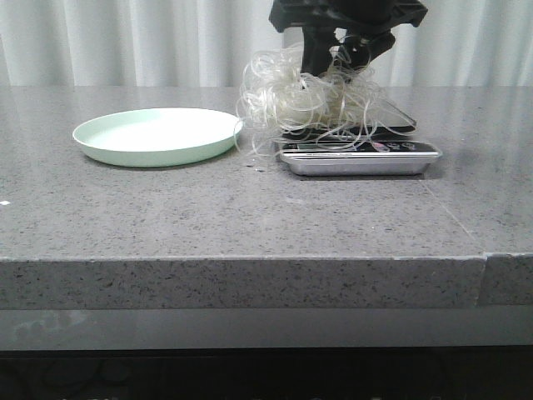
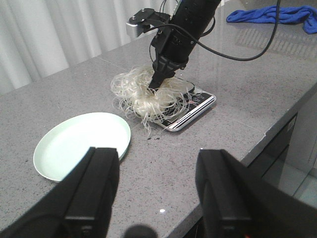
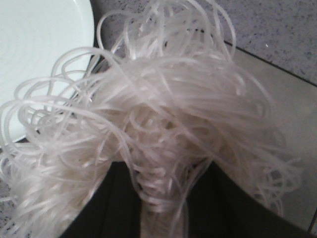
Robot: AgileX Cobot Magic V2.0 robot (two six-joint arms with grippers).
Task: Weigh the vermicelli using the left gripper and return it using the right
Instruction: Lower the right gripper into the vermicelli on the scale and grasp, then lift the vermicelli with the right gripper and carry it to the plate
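The right arm's fingers (image 3: pixel 158 198) are pressed in on a bunch of the vermicelli (image 1: pixel 312 100), the strands pinched between the two dark pads, as the right wrist view shows. The tangle sits on the scale (image 1: pixel 358 156), near the desk's (image 1: pixel 250 217) middle, with loose strands spilling over the scale's edge toward the pale green plate (image 1: pixel 156 135) just beside it. That grip looks meant for the return leg: weighing appears done, and the right arm has the noodles ready to lift toward the plate. The left arm's fingers (image 2: pixel 158 193) stand wide apart and hold nothing, hanging back near the desk's front edge, well clear of the scale. A blue cloth (image 2: pixel 270 15) lies at the desk's far side.
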